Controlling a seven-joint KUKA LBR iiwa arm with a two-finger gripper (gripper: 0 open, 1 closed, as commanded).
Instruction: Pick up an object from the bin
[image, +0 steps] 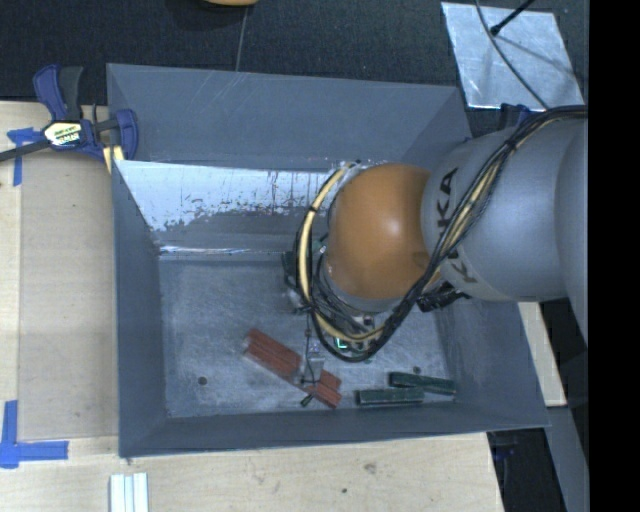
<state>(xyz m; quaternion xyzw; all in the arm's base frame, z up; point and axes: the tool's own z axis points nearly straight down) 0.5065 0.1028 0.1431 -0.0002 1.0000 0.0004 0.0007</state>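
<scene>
Brown block (270, 352): lies flat on the bin (200, 320) floor. Gripper (312, 374): seen low at the block's right end, beside a smaller brown piece (327, 391); its opening cannot be told. Step judged: approach to grasp. Closing and lifting are called for next.

In the bin (138, 320) — two blocks (272, 353) lie just left of two bars (390, 397).

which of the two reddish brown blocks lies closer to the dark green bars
The smaller reddish-brown block, right of the longer one and nearest the green bars.
</scene>
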